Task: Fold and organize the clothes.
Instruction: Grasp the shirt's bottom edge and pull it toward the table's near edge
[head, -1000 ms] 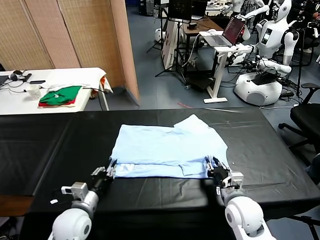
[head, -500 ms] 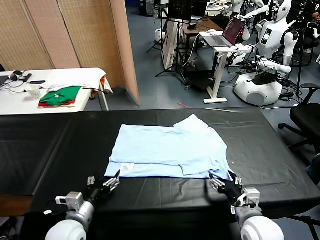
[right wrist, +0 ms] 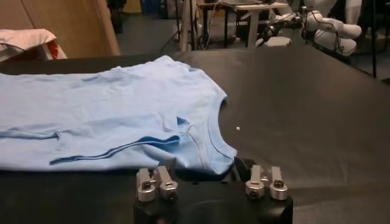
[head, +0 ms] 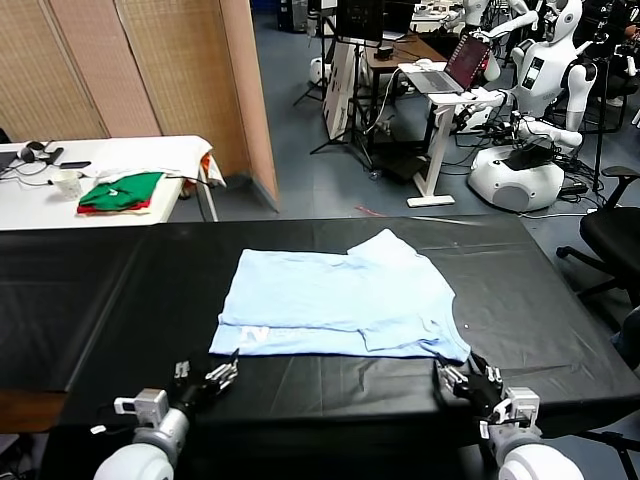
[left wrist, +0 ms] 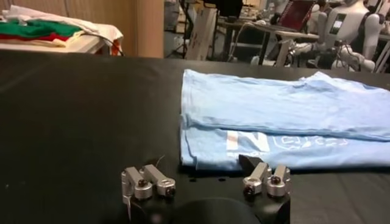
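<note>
Presently, items as found:

Counter (head: 120, 300): black-covered, filling the lower half of the head view from edge to edge.

T-shirt (head: 340, 300): pale light-blue, short-sleeved, lying flat at the centre of the head view and folded into a wide band. One sleeve and the neckline sit at its right end. White printed lettering shows on a strip along the lower left edge.

Left claw (head: 212, 380): lower left of the head view, low over the counter, at the T-shirt's lower left corner, one fingertip reaching its edge. In the left wrist view (left wrist: 207, 182) the fingers stand apart with the T-shirt's lower left corner between them; nothing held.

Right claw (head: 470, 380): lower right of the head view, just below and right of the T-shirt's lower right corner, its fingertips around that corner. In the right wrist view (right wrist: 210, 182) the fingers stand apart with the T-shirt's neckline corner between them.

Second counter (head: 110, 155): white, upper left of the head view, beyond the black one.

Folded garments (head: 122, 190): green over red, stacked on the white counter.

Humanoid robot (head: 535, 110): white, upper right of the head view, beside a desk with an open laptop (head: 460, 65).
</note>
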Controlling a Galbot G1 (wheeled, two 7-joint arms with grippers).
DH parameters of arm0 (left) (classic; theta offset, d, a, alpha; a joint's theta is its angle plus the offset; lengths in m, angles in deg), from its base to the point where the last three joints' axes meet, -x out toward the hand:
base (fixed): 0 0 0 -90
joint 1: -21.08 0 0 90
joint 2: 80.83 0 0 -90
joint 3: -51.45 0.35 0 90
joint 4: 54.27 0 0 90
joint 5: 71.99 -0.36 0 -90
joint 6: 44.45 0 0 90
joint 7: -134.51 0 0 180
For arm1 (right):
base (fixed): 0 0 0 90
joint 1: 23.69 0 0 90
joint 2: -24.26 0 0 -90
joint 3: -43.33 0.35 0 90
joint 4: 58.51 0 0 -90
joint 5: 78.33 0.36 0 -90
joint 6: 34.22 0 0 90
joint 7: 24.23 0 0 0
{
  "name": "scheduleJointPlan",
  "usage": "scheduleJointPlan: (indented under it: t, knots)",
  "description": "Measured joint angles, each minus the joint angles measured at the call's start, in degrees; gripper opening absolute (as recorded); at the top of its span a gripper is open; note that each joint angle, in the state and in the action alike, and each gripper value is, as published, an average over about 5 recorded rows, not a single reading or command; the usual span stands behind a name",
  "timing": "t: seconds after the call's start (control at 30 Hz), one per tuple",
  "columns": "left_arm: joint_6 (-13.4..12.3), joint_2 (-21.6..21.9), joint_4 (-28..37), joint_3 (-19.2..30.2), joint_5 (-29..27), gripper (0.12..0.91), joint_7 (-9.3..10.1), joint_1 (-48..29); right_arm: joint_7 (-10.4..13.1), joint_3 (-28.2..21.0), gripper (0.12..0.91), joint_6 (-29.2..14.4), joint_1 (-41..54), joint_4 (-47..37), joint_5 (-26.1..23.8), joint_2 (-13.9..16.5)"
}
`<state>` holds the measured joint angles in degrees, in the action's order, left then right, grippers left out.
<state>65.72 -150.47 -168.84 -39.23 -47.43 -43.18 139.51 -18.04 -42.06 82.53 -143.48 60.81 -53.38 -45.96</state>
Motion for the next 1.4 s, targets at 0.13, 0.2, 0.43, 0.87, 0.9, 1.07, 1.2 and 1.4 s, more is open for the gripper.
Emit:
scheduleJointPlan:
  t: [0.13,0.2,0.43,0.87,0.9,1.07,1.2,1.4]
  knots:
    - [0.13,0.07,-0.08,-0.01,-0.15,0.409,0.04,0.27,0.07,-0.1,0.148,0.77,-0.78,1.04,0.04,0.59]
    - [0.32,0.26,-0.47,-0.08,-0.56,0.279,0.08,0.67,0.54,-0.31,0.14,1.6,-1.35,1.93,0.09,0.78]
    - [1.44,2.21,-3.35,-1.65,-4.06,0.15,1.35,2.84,2.8,-1.99,0.14,5.7,-3.94,6.23,0.3,0.53]
    - [0.87,4.01,-9.35,-6.8,-7.67,0.147,1.88,12.79,2.97,-3.8,0.168,9.42,-6.83,10.37,0.22,0.85]
    - [0.79,3.87,-9.72,-7.15,-7.78,0.147,1.85,13.75,2.89,-3.77,0.19,9.63,-7.01,10.74,0.23,1.02]
    - [0.95,3.08,-11.44,-8.76,-7.85,0.157,2.21,18.04,2.58,-3.26,0.477,11.04,-7.79,13.09,0.67,1.91]
    - [1.16,2.14,-13.08,-9.6,-7.75,0.291,3.62,20.78,2.65,-2.4,0.723,12.86,-7.74,16.05,2.36,2.86]
    - [3.59,1.86,-16.22,-11.37,-7.25,0.668,5.2,22.92,3.03,-2.25,0.901,13.22,-4.07,17.79,3.44,4.2]
